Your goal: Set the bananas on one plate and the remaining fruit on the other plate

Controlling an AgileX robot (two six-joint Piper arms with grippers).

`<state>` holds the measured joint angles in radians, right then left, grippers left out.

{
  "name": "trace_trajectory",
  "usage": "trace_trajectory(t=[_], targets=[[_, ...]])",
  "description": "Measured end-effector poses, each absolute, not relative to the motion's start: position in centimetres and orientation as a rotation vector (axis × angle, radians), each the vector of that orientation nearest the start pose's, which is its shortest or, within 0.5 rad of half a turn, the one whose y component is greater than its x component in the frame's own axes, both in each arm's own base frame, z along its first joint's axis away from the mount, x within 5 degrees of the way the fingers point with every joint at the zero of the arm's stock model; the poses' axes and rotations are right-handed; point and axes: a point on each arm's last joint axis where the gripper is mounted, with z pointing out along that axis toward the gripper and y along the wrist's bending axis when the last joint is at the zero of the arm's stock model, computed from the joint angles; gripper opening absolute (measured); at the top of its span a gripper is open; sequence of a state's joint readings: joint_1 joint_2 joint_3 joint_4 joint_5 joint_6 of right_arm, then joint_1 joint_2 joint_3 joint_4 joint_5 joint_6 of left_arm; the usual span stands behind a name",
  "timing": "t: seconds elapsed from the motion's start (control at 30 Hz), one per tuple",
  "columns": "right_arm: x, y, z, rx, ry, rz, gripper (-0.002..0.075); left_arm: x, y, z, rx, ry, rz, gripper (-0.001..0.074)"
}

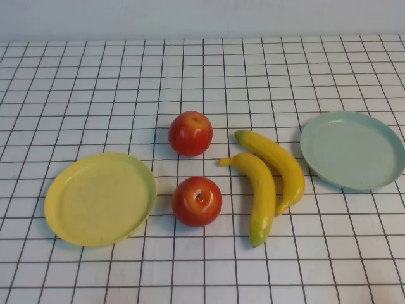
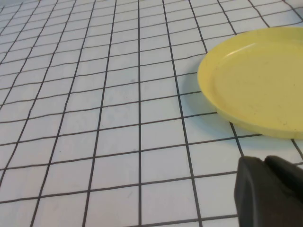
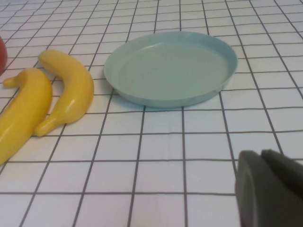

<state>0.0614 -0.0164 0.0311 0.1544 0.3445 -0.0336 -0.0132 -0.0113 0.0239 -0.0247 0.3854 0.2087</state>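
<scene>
Two red apples lie mid-table, one farther back (image 1: 190, 133) and one nearer (image 1: 197, 201). Two yellow bananas lie side by side to their right, one (image 1: 261, 194) on the left and one (image 1: 276, 166) on the right; both also show in the right wrist view (image 3: 23, 111) (image 3: 71, 92). The yellow plate (image 1: 99, 198) lies empty at the left, and also shows in the left wrist view (image 2: 255, 80). The mint-green plate (image 1: 352, 149) lies empty at the right, and also shows in the right wrist view (image 3: 171, 66). My left gripper (image 2: 265, 160) is shut and empty, short of the yellow plate. My right gripper (image 3: 260, 153) is shut and empty, short of the green plate. Neither arm shows in the high view.
A white cloth with a black grid (image 1: 95, 82) covers the table. A pale wall (image 1: 190, 16) runs along the back edge.
</scene>
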Motion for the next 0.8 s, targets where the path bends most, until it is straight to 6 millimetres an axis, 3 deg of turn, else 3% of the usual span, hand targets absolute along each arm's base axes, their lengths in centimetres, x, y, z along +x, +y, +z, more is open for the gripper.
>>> trace_trajectory(t=[0.6, 0.7, 0.8], targets=[[5.3, 0.8, 17.3, 0.010, 1.842, 0.169, -0.0015, 5.3, -0.2, 17.5, 0.176, 1.824, 0.102, -0.0004], [5.3, 0.8, 17.3, 0.010, 1.842, 0.169, -0.0015, 5.5, -0.2, 18.2, 0.087, 1.761, 0.036, -0.0004], [5.3, 0.8, 17.3, 0.010, 1.842, 0.169, -0.0015, 5.6, -0.3, 19.2, -0.144, 1.639, -0.188, -0.0004]])
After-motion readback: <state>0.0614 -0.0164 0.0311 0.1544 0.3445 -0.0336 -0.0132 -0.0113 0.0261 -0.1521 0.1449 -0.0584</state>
